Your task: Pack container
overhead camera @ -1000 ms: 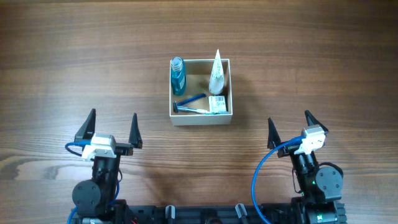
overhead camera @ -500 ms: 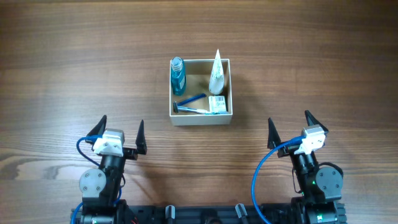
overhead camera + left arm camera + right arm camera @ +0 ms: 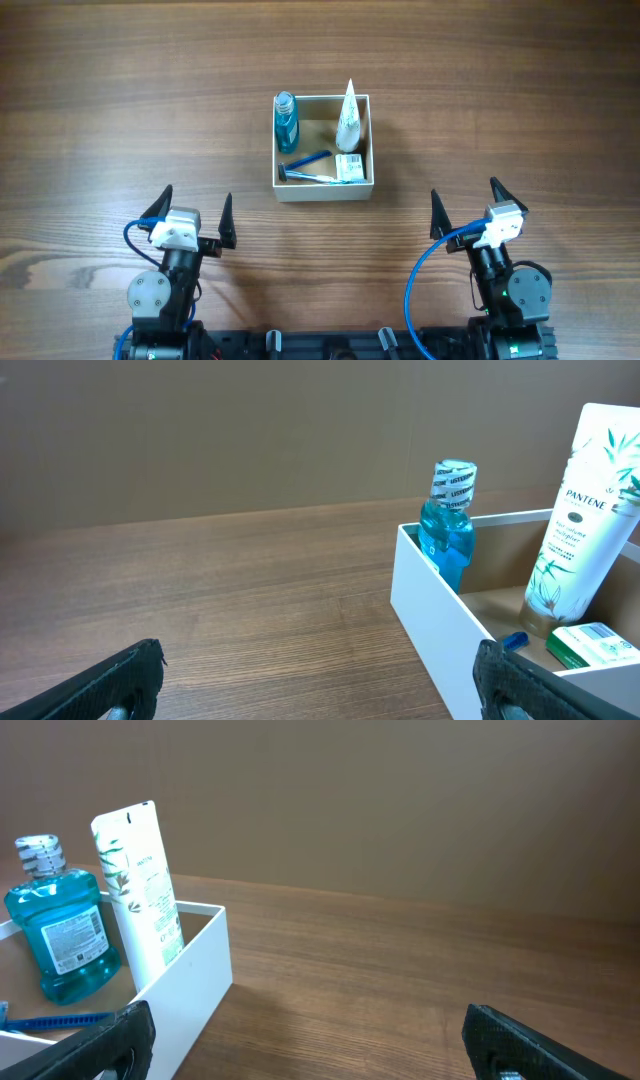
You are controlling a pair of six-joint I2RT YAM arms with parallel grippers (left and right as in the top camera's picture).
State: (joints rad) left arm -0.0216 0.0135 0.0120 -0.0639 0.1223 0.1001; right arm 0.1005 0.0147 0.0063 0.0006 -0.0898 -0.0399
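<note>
The container [image 3: 322, 192], a square white box with a tan inside, stands on the table's middle. In it a blue mouthwash bottle [image 3: 286, 120] and a white tube [image 3: 348, 118] stand upright at the back. A blue toothbrush [image 3: 307, 160] and a small green-white box [image 3: 348, 167] lie at the front. My left gripper [image 3: 196, 200] sits open near the table's front left, facing the container's white wall [image 3: 430, 610]. My right gripper [image 3: 464, 192] is open at the front right, with the wall [image 3: 190, 985] to its left. Neither holds anything.
Wooden table [image 3: 520, 80] spreads all around the container. Both arm bases and their blue cables [image 3: 415, 275] sit at the near edge. A plain brown wall [image 3: 250, 430] rises behind the table.
My left gripper shifted a little right and back toward the near edge, then held still. The right arm and the container's contents have not moved.
</note>
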